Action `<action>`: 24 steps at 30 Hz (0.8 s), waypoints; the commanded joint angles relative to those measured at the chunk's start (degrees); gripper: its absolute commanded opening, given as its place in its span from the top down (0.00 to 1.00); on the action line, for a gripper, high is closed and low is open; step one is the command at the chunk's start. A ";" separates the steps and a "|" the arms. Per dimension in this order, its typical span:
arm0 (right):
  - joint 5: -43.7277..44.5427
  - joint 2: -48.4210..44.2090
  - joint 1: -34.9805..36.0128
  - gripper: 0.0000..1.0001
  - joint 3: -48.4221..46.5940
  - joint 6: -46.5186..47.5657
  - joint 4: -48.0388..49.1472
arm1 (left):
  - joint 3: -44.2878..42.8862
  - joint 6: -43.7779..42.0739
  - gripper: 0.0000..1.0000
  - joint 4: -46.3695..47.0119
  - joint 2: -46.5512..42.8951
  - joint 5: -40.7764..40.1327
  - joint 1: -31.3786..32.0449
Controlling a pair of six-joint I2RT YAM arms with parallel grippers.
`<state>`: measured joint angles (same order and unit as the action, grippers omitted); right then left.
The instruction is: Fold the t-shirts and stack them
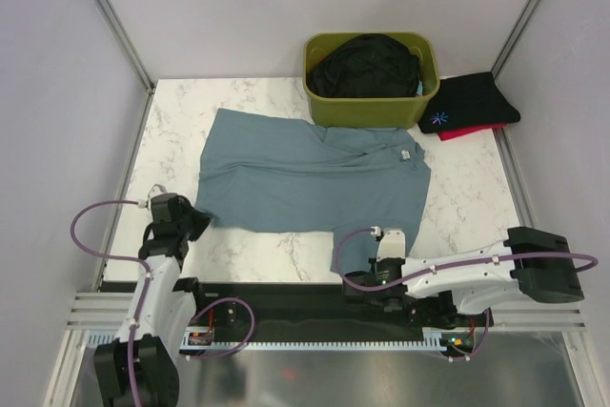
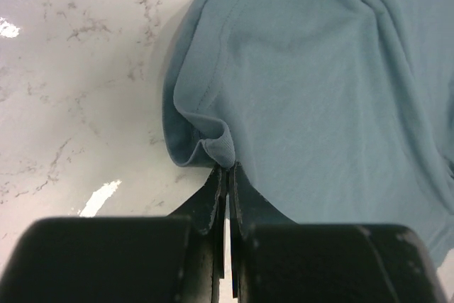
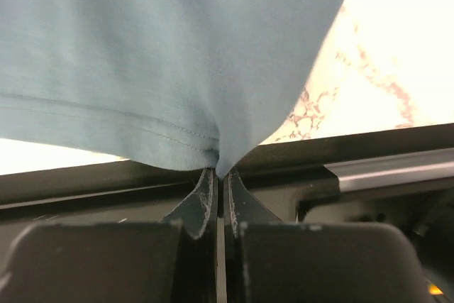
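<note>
Teal t-shirt (image 1: 305,178) spread across mid-table, collar tag at the back right by the bin, near hem drawn toward the arms. Probably being tensioned flat ahead of a first fold; creases through the middle not out yet. Green bin (image 1: 362,113) right behind it, touching or just overlapping the back edge, black shirt (image 1: 367,64) heaped inside, unfolded. Beside the bin on the right: folded black shirt with blue print (image 1: 472,102) on top of a red one (image 1: 469,132), so likely the stacking spot. Left arm low, reaching forward to the near-left corner. Left gripper (image 2: 227,169) clamped tight on the hem, fabric bunched at the tips. Right arm laid sideways along the table's near edge. Right gripper (image 3: 220,172) pinched closed on the near-right hem, corner hanging past the edge over the black rail (image 3: 369,168).
</note>
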<state>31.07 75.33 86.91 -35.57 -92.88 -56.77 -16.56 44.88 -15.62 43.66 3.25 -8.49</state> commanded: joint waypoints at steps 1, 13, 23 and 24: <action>6.97 -3.34 0.45 1.00 -8.09 -0.81 -8.86 | -3.82 0.11 0.98 -3.88 -4.63 2.29 0.23; 18.85 -17.93 0.54 1.00 -20.50 -1.61 -26.90 | -23.51 -6.90 0.98 -25.31 -9.55 9.23 0.23; 22.80 -27.96 0.45 1.00 -23.92 6.56 -26.81 | -32.13 -15.70 0.98 -39.84 -14.04 9.23 0.23; 23.68 -27.87 0.54 1.00 -24.63 7.53 -26.72 | -31.96 -16.31 0.98 -40.02 -13.78 9.15 0.23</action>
<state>49.52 47.92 87.07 -56.64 -89.76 -76.77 -46.44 34.52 -50.35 29.93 10.76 -8.49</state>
